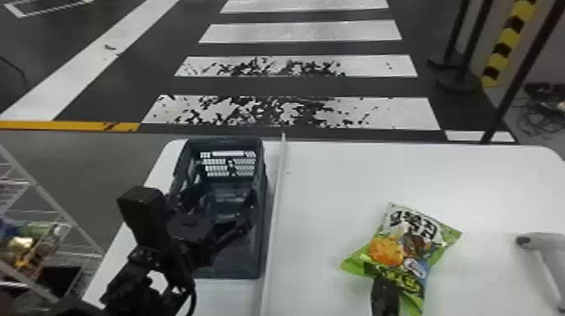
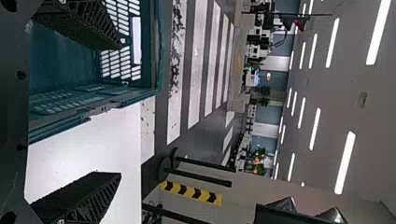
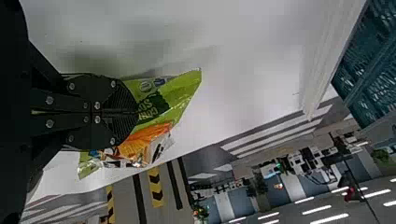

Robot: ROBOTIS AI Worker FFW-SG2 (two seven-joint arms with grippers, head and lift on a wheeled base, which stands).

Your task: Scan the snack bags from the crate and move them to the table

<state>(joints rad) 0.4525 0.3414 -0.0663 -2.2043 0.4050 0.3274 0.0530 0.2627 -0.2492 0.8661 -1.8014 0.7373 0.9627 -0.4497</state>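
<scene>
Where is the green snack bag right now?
The snack bag is right of centre in the head view, pinched in the right gripper over the white table, between the pale strip and the gray device.

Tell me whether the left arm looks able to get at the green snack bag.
Probably not freely: the snack bag is clamped in the right gripper, across the white strip from the crate. The left gripper is open, but at the crate, and the right would likely have to let go first.
</scene>
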